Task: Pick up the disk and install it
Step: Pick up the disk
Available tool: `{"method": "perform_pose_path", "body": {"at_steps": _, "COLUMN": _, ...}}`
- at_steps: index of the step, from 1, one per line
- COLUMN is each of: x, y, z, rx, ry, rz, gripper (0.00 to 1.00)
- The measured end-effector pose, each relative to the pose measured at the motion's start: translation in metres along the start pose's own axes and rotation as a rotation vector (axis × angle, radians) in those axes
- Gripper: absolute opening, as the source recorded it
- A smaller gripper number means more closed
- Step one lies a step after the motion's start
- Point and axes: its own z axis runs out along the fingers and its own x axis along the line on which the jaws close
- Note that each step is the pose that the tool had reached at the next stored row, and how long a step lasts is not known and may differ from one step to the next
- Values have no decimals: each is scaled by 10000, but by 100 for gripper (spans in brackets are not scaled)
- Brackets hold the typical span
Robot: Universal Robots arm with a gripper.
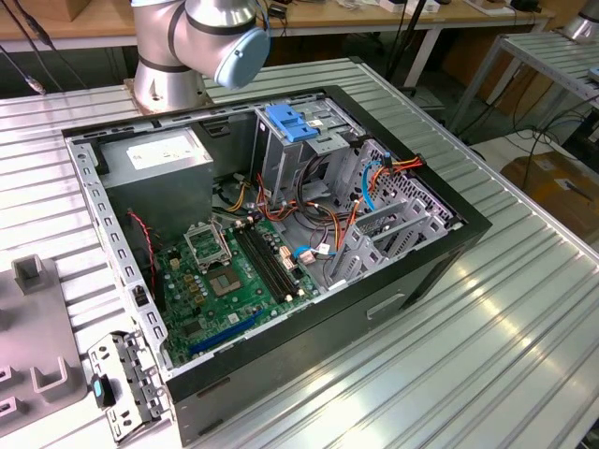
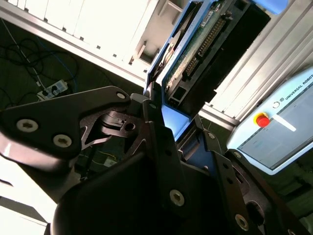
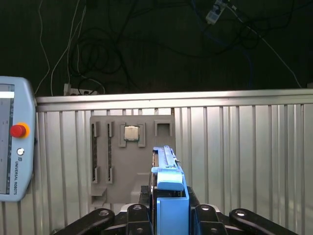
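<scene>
Your pincer is pinching the flat grey metal disk in bright blue plastic rails, one finger on each side (seen in both wrist views). The disk's long axis runs straight out from the pincer, held clear above the ribbed metal surface and the grey slotted holder plate.

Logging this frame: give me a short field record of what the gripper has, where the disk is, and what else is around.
gripper: shut on the disk, at its blue carrier
disk position: held off the table, not yet in the computer case
disk detail: green circuit board side faces the second wrist view
grey fixture tray: on the table beyond the disk, with a square chip in one slot
computer case: lying open, motherboard exposed
teach pendant: beside the tray
</scene>
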Motion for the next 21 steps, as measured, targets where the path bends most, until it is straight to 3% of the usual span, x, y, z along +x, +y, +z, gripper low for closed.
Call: {"method": "perform_pose_path", "body": {"at_steps": 21, "x": 4, "y": -148, "z": 1, "rx": 0, "ry": 0, "rz": 0, "gripper": 36}}
